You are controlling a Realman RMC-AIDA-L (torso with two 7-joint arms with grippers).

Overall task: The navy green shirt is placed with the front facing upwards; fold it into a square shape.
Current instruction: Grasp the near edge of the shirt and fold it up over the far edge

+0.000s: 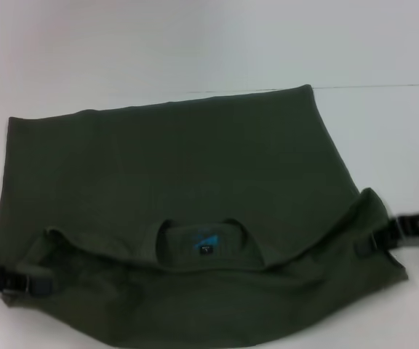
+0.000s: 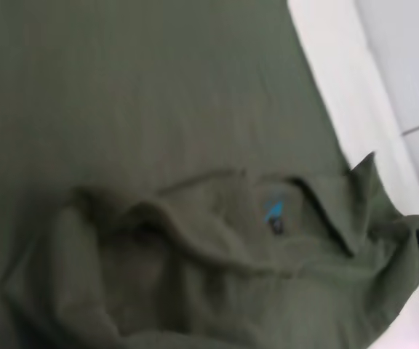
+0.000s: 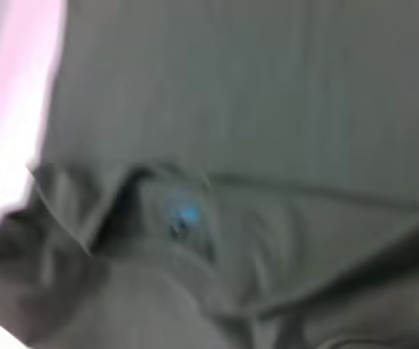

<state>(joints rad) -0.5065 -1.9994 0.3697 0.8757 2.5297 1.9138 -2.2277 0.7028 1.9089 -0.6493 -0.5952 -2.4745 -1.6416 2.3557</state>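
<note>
Nearest the robot, the collar end of the navy green shirt (image 1: 173,182) is raised off the white bench (image 1: 384,145), slung between two hands. The left hand (image 1: 20,280) is closed on the cloth at one shoulder, the right hand (image 1: 375,240) pinched on the other shoulder at the collar end of the garment. Between them the round collar (image 1: 204,246) sags open, showing its blue neck label (image 1: 205,241); the same label (image 2: 273,212) appears in the left wrist view amid bunched folds. No lettering shows on the visible cloth. Beyond the collar, the body of the shirt lies flat across the bench, its hem edge (image 1: 158,105) farthest away and roughly straight.

The step in hand looks like the lengthwise fold, shoulders being carried toward the hem. The next move probably calls for both hands to travel forward evenly, keeping the cloth taut, so the collar edge lands square on the hem. No containers are in view.
</note>
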